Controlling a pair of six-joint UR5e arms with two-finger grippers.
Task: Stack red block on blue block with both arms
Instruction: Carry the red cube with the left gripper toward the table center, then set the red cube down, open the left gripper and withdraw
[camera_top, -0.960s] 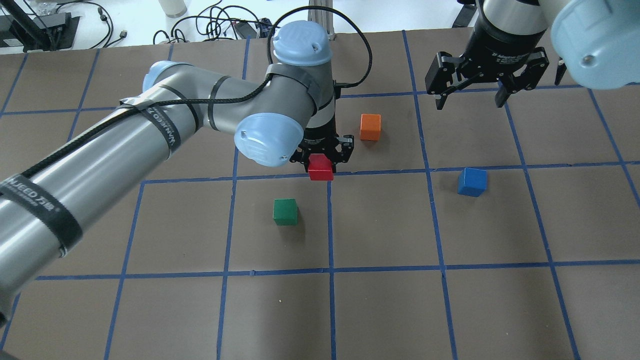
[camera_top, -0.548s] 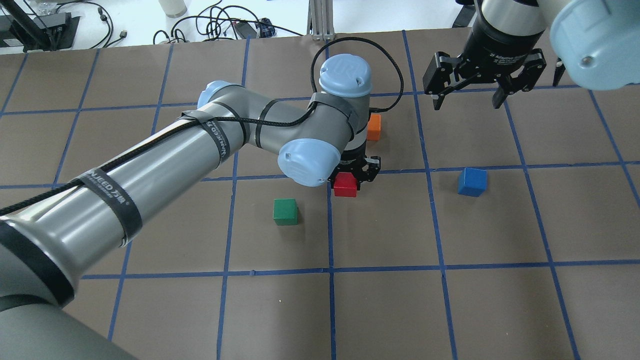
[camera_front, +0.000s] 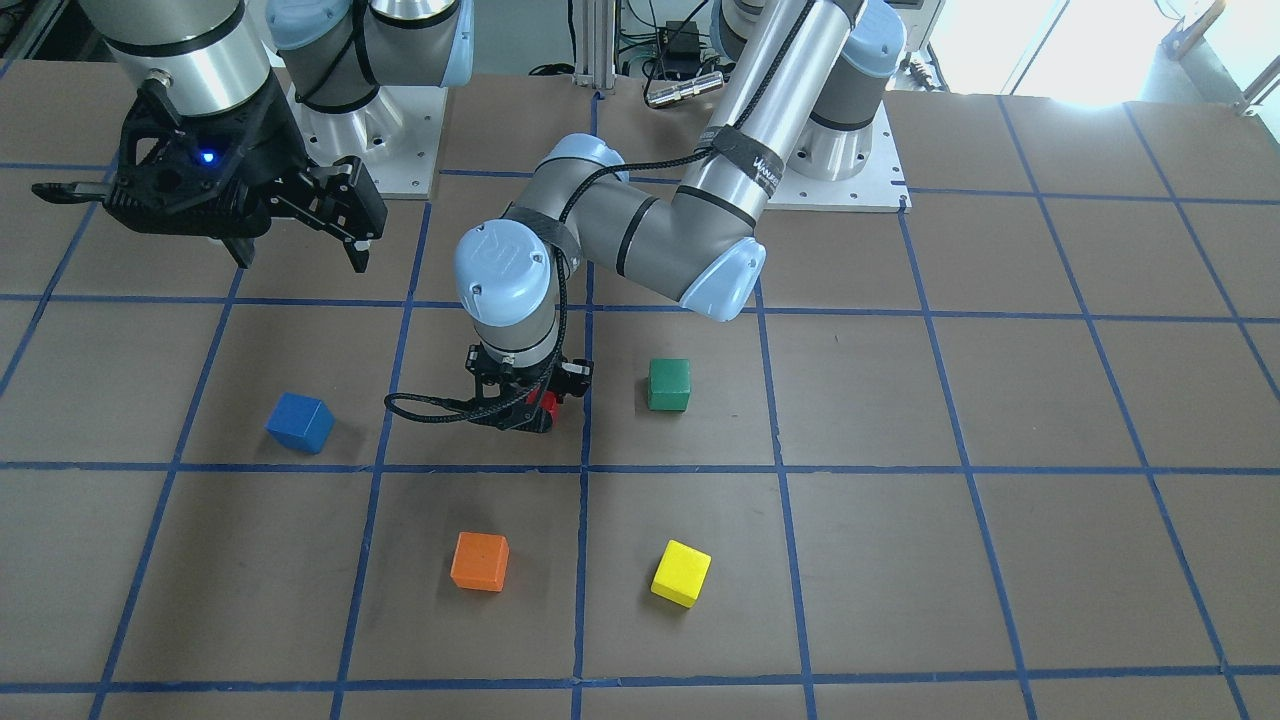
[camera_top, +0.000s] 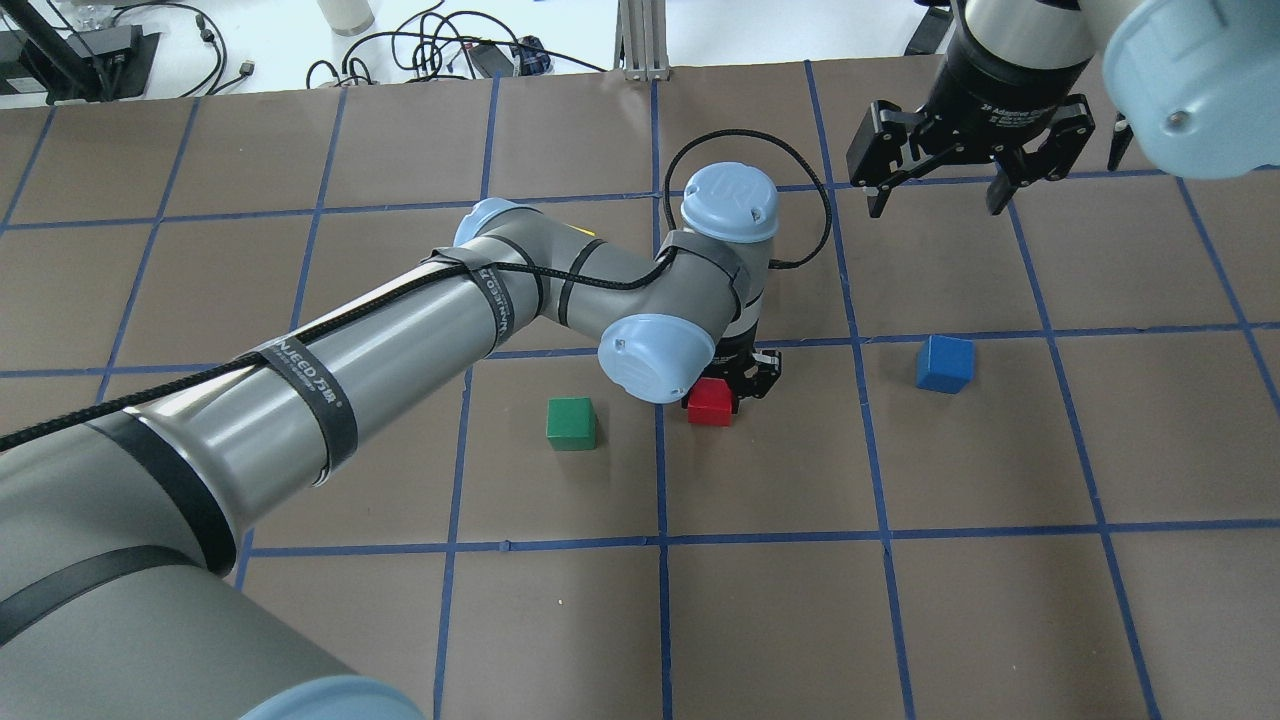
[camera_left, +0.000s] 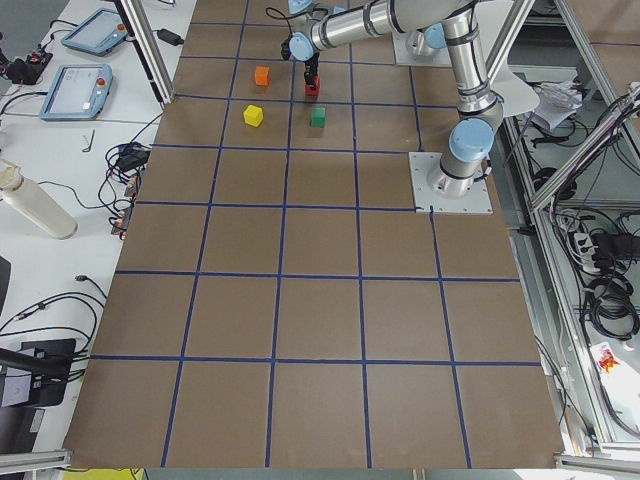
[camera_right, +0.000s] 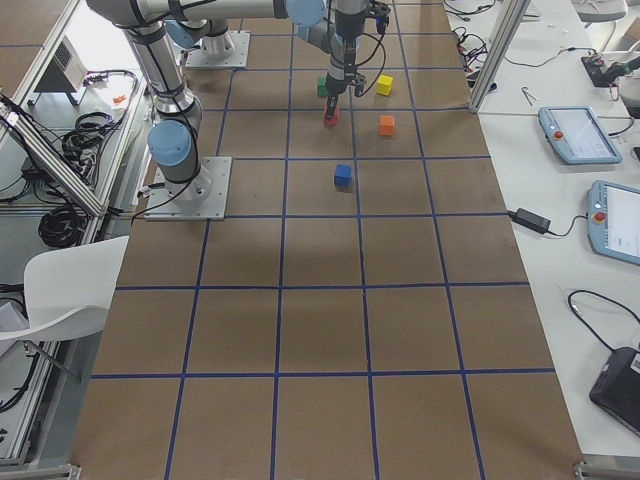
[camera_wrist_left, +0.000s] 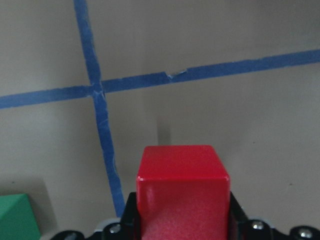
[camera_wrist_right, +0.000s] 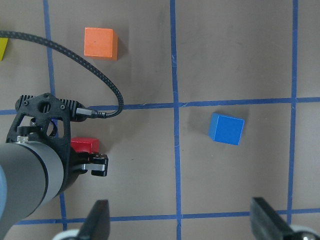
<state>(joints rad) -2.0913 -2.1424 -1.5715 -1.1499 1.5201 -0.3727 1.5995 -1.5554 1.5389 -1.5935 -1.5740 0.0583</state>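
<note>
My left gripper (camera_top: 728, 392) is shut on the red block (camera_top: 709, 406) and holds it low over the brown table, near a blue tape crossing. The block fills the bottom of the left wrist view (camera_wrist_left: 182, 195) between the jaws. It also shows in the front view (camera_front: 546, 403) and the right wrist view (camera_wrist_right: 84, 146). The blue block (camera_top: 944, 363) sits alone on the table to the right of the red one, one grid square away; it also shows in the front view (camera_front: 299, 422) and the right wrist view (camera_wrist_right: 226, 128). My right gripper (camera_top: 938, 198) is open and empty, high above the table beyond the blue block.
A green block (camera_top: 571, 422) sits just left of the red block. An orange block (camera_front: 479, 561) and a yellow block (camera_front: 681, 573) lie on the far side; my left arm hides them in the overhead view. A black cable (camera_front: 430, 408) loops off the left wrist.
My left arm has carried the red block to the right and towards the robot's side, past the tape line, closer to the blue block. The right gripper has stayed open and almost still.
</note>
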